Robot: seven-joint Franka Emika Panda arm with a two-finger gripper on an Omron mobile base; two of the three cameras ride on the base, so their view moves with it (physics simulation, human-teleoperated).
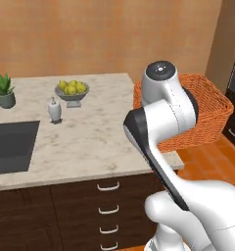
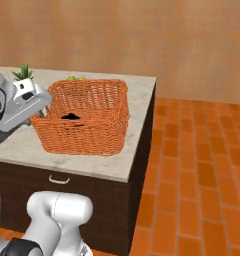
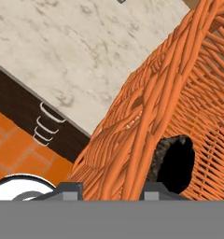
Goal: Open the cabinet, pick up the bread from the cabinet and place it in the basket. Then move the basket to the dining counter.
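Note:
The orange wicker basket (image 2: 87, 117) is at the right end of the beige marbled dining counter (image 1: 90, 142); I cannot tell whether it rests on the top or hangs just above it. My gripper (image 2: 42, 114) is shut on the basket's left wall. In the hand view the woven wall (image 3: 146, 116) runs between the two fingertips of my gripper (image 3: 113, 190). The bread (image 2: 71, 117) lies inside the basket as a small dark lump, also seen in the hand view as the bread (image 3: 174, 161). In the left base view my arm hides the hand and part of the basket (image 1: 210, 100).
On the counter stand a bowl of yellow-green fruit (image 1: 72, 90), a white soap dispenser (image 1: 54, 110) and a potted plant (image 1: 5, 90), beside a built-in sink (image 1: 11, 144). Drawers with curved handles (image 1: 108, 186) face me. Orange tiled floor (image 2: 192, 175) lies to the right.

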